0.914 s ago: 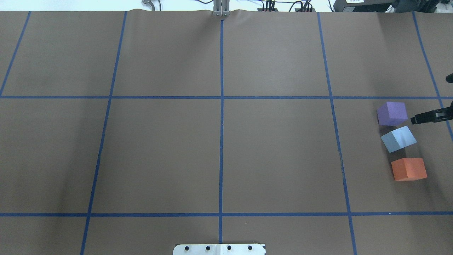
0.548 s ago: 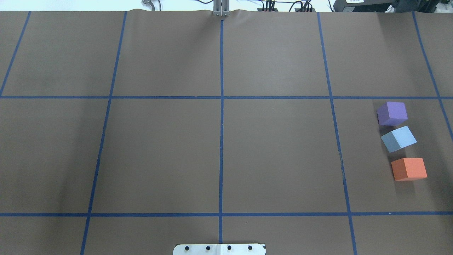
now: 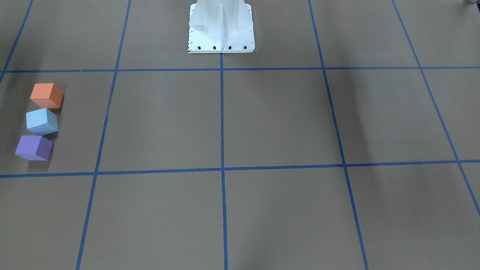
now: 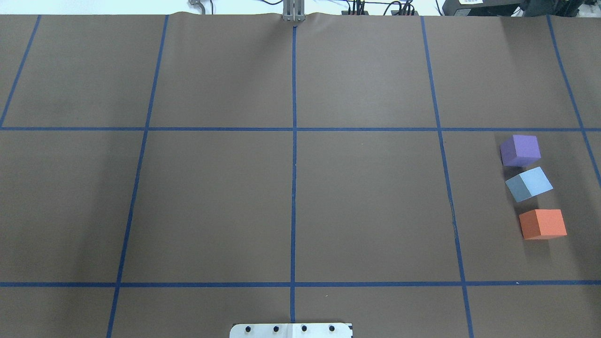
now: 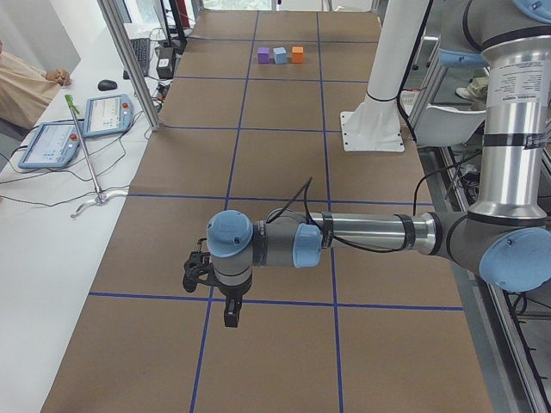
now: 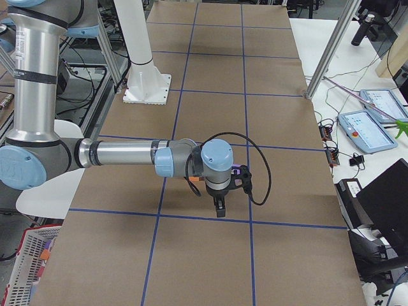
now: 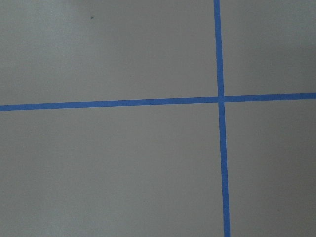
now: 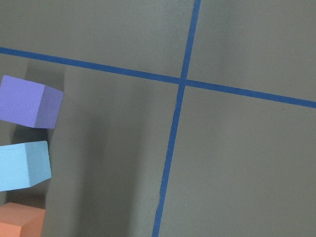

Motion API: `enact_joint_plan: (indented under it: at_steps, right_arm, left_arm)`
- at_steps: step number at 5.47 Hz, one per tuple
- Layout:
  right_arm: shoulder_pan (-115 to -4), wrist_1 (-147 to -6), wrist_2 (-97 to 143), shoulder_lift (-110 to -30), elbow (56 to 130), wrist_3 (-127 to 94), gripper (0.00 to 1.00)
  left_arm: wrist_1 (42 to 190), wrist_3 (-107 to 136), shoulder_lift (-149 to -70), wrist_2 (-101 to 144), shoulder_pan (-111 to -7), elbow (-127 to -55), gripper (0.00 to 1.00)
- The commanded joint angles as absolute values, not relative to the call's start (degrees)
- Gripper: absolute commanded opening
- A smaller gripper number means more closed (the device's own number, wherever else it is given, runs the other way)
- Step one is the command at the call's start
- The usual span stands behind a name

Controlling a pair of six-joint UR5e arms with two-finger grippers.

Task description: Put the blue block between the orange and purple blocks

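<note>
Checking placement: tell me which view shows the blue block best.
Overhead exterior: the blue block is whole and sharp. Front-facing shows it nearly as well; exterior left shows it tiny; the right wrist view crops it at the edge; the others miss it.

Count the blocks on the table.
3, in a row at the table's right end: purple block farthest from the robot base, blue block in the middle, orange block nearest. None appears hidden.

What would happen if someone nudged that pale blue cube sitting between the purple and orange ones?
The pale blue matte cube has flat faces, so it would probably slide, not roll. Its foam-like look suggests lightness. The purple cube sits close, so pushing that way would likely bump it.
</note>
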State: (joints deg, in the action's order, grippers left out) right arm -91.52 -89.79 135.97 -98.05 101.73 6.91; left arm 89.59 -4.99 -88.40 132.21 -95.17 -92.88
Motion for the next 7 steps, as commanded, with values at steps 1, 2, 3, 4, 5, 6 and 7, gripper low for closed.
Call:
enact_joint_plan:
  at_steps: [1, 2, 3, 4, 5, 6, 7]
  right_arm:
    - [-91.58, -89.74, 135.7, -97.91, 102.04, 5.02, 1.0]
    - [-91.58, -89.74, 135.7, -98.0, 102.04, 4.84, 1.0]
    - [-91.5, -89.56, 135.44, -97.91, 102.04, 5.01, 1.0]
    - [-91.49, -89.56, 135.53, -98.0, 102.13, 4.92, 1.0]
    - [-91.49, -89.56, 135.44, -98.0, 102.13, 4.83, 1.0]
    - [-91.41, -89.56, 135.44, -98.0, 102.13, 4.83, 1.0]
    - [-91.32, -89.56, 135.35, -98.0, 102.13, 4.83, 1.0]
  left_arm:
    - [89.82, -5.18, -88.42, 132.27, -95.19, -93.51, 1.0]
    - [89.82, -5.19, -88.5, 132.28, -95.1, -93.95, 1.0]
    - [89.82, -5.19, -88.42, 132.28, -95.1, -94.56, 1.0]
    - [89.82, -5.19, -88.42, 132.28, -95.18, -95.09, 1.0]
    - [89.82, -5.19, -88.42, 132.28, -95.1, -95.18, 1.0]
    - [89.91, -5.19, -88.42, 132.28, -95.1, -95.36, 1.0]
    - [89.83, -5.19, -88.42, 132.28, -95.1, -95.36, 1.0]
